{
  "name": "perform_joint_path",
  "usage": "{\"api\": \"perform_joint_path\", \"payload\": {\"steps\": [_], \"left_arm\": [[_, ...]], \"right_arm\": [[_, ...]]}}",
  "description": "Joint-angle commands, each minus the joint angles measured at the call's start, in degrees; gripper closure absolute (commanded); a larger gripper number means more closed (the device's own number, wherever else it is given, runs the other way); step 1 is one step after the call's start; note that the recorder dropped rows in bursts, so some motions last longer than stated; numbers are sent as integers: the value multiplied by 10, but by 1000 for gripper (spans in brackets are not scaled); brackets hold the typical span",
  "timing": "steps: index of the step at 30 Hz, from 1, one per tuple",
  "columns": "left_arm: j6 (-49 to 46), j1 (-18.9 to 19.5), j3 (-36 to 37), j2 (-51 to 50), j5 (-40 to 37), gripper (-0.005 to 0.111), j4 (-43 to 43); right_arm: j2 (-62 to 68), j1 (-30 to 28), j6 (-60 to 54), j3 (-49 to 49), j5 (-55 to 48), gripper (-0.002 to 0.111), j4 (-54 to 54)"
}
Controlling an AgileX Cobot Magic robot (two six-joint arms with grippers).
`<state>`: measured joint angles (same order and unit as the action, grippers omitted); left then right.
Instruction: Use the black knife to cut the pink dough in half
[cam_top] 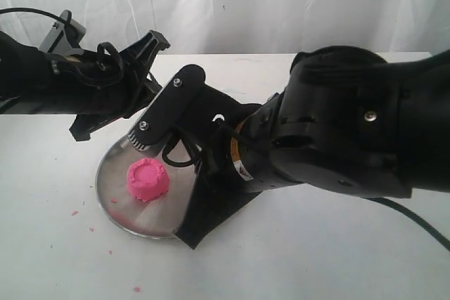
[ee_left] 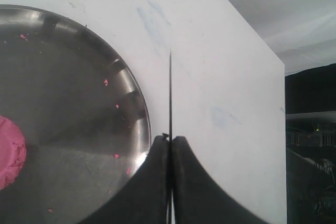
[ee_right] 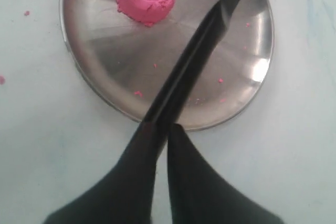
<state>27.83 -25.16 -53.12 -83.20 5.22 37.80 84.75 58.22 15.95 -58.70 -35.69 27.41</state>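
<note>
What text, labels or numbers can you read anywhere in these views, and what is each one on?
Yellow label on the right arm: it has dark marks, but they are too small and blurred to read.
Nothing else is readable: there is no writing on the steel plate, the pink dough, the white table or the white backdrop.

Probable robotics lab: bare white worktop (cam_top: pixel 316 258) backed by white draped sheeting (cam_top: pixel 281 5); dark area beyond the worktop edge holds indistinct equipment, possibly racks (ee_left: pixel 312 135).
</note>
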Motion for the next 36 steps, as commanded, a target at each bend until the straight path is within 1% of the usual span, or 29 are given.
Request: {"api": "perform_joint_path", "payload": {"steps": [1,3,5,11,18,22,27,32,33,36], "left_arm": [[-7,-2,-3,6,7,107,2],[-7,-2,-3,6,13,107,2],[-7,-2,-3,6,17,107,7],[-7,-2,-3,5,24,107,8],[-7,-2,-3,5,27,107,8],[-8,-2,-3,5,26,107,8],[-8,-2,-3,5,29,107,8],[-8,-2,-3,5,29,107,8],[-8,-2,-3,5,29,107,8],[-8,-2,-3,5,29,107,8]], "right_arm": [[-5,0,15,-2,-1,80,7],[-2,0,34,-2,9,74,7],[2,0,53,-2,22,71,7],[31,0,54,-17,29,71,-4],[108,0,52,-96,-46,71,1],[120,19,48,-122,-50,71,-2],[120,27,85,-127,-60,71,40],[120,30,85,-127,-93,70,121],[120,30,83,-127,-92,69,130],[121,30,83,-127,-79,58,128]]}}
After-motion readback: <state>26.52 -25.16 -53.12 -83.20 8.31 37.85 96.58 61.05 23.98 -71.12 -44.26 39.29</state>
